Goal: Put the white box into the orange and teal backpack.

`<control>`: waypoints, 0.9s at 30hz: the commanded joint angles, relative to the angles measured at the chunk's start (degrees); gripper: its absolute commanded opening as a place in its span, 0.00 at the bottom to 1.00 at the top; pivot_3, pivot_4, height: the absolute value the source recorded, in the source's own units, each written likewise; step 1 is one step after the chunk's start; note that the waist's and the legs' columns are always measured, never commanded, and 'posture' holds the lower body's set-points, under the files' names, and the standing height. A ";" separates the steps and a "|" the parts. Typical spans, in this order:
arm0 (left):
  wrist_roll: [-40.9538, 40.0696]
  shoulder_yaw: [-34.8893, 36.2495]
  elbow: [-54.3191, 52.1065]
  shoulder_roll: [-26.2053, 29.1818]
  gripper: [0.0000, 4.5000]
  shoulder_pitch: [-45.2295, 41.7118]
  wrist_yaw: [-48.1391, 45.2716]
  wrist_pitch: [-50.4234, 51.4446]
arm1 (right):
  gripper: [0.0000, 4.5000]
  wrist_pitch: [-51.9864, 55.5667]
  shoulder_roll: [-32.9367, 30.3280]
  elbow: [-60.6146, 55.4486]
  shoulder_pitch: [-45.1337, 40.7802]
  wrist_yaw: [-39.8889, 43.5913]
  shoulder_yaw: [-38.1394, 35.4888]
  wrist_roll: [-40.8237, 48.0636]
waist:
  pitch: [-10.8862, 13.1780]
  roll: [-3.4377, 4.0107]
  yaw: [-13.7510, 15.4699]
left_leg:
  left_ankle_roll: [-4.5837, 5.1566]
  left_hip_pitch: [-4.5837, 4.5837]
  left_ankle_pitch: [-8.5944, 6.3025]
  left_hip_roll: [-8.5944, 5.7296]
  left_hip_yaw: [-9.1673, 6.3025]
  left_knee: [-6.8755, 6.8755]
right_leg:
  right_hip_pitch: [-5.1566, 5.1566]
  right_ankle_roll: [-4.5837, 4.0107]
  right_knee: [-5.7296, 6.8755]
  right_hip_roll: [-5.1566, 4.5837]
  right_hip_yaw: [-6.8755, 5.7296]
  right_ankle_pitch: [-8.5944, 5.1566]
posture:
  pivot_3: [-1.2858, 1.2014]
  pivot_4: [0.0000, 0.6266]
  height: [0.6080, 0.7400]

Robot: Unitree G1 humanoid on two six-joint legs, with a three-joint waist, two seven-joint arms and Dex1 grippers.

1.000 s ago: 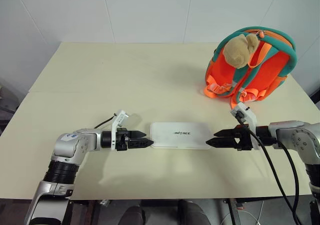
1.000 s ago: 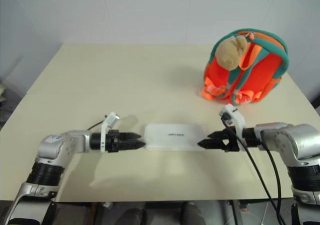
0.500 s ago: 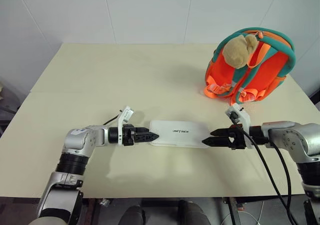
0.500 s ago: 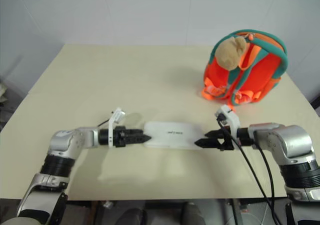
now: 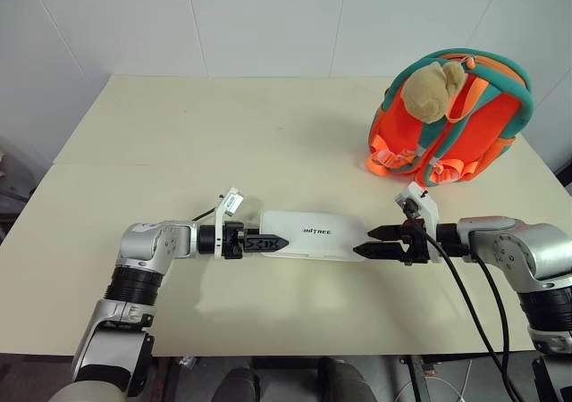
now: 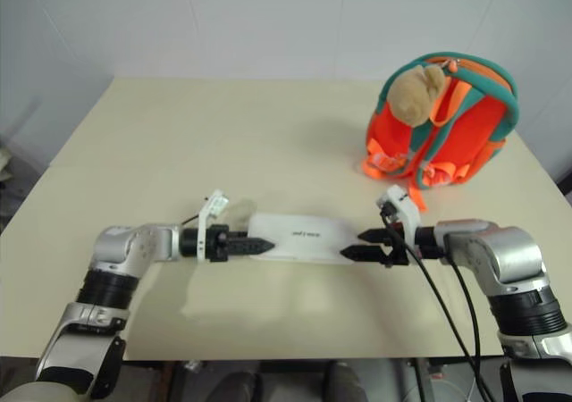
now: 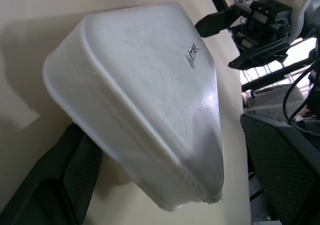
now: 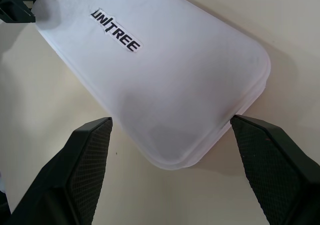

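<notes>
The white box (image 5: 308,235) lies flat near the table's front, dark lettering on top. My left gripper (image 5: 271,241) is open at the box's left end, and in the left wrist view that end (image 7: 150,100) sits between its two fingers (image 7: 60,185). My right gripper (image 5: 364,248) is open at the box's right end, and the right wrist view shows the rounded end (image 8: 190,100) between its spread fingers (image 8: 87,160). Neither gripper is closed on the box. The orange and teal backpack (image 5: 465,125) stands upright at the far right, a tan plush animal (image 5: 429,91) on it.
The cream table (image 5: 223,134) runs wide behind the box. Its front edge lies just below the two arms. A black cable (image 5: 478,304) trails from my right wrist. A white wall stands behind the table.
Both grippers have moved inward toward each other. A second ago their tips stood just outside the box's ends, and now the open fingers reach around them.
</notes>
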 commanded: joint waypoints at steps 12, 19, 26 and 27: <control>-2.95 2.53 6.77 -5.06 0.95 -2.38 1.63 8.92 | 1.00 -3.17 -3.00 -4.83 6.30 2.69 -1.94 0.28 | 0.00 0.00 0.47 | 0.00 0.01 0.00 0.01 0.01 0.02 | -0.02 0.01 -0.03 0.00 -0.02 0.00 | 0.52 0.24 1.00; -4.29 3.27 8.38 -2.84 0.51 -4.23 -0.67 12.20 | 1.00 -4.41 -4.24 -5.33 7.79 3.22 -2.18 -0.08 | 0.00 -0.01 0.02 | 0.00 0.00 -0.01 0.02 0.02 -0.02 | -0.06 0.01 -0.05 0.01 -0.03 0.00 | 0.52 0.24 1.00; -5.83 4.00 6.18 -1.57 0.28 -3.42 -1.05 15.09 | 1.00 -6.78 -4.85 -3.78 7.82 3.83 -2.98 -0.78 | 0.01 -0.01 -0.50 | -0.02 0.02 0.00 0.03 0.04 -0.01 | -0.10 0.01 -0.07 0.01 -0.01 0.00 | 0.52 0.24 1.00; -6.09 4.34 4.96 -1.16 0.28 -2.79 -1.13 14.97 | 1.00 -7.98 -5.27 -2.98 7.70 4.08 -3.91 -1.03 | 0.01 -0.01 -0.49 | -0.02 0.02 0.01 0.04 0.03 -0.02 | -0.11 0.00 -0.07 0.02 -0.02 -0.01 | 0.52 0.24 1.00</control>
